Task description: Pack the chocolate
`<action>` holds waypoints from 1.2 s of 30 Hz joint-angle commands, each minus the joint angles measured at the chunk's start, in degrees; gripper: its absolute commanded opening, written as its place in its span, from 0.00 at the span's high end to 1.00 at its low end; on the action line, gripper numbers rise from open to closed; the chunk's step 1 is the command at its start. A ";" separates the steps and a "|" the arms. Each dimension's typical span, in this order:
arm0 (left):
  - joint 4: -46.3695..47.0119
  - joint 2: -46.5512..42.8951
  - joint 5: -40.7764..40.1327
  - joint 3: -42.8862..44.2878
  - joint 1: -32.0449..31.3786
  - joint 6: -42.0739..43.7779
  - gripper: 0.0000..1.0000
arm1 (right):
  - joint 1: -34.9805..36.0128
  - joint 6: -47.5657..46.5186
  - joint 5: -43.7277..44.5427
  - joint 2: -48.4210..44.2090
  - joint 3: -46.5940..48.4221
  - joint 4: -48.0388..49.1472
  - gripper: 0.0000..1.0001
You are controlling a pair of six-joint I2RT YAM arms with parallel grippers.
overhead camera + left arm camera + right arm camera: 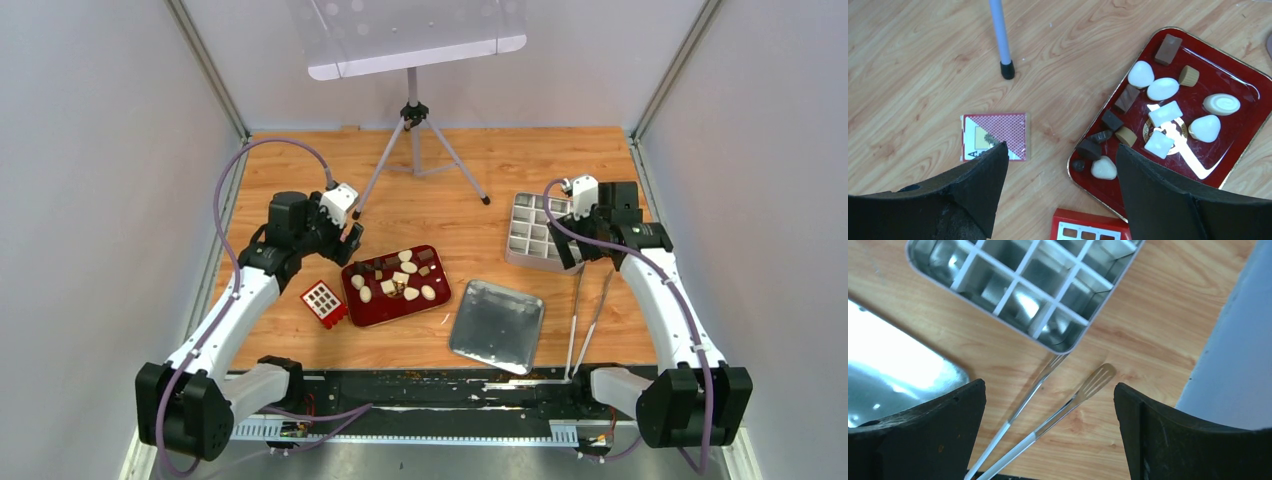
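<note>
Tongs [1091, 384] beside the divided tin [1017, 279]

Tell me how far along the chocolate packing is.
Nothing packed yet: the white and brown chocolates all sit on the glossy red tray, and compartments visible in the silver divided tin look empty. Nothing is in hand: left gripper and right gripper are open, metal tongs lie untouched. All transfers remain.
</note>
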 commanded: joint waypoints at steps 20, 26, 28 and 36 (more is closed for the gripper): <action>2.99 0.79 -2.31 3.04 -2.82 3.82 0.14 | -4.22 37.17 -5.95 12.75 -7.33 -8.33 0.37; 1.66 1.30 -3.31 4.41 -2.83 5.12 0.14 | -4.22 39.19 -3.69 16.71 -7.99 -9.05 0.46; 1.02 1.80 -3.42 5.34 -2.80 5.59 0.14 | -4.45 39.58 -1.97 18.47 -7.60 -9.55 0.48; -0.55 3.59 -4.29 8.45 -2.82 8.12 0.14 | -4.75 40.26 -1.42 19.49 -4.82 -12.88 0.50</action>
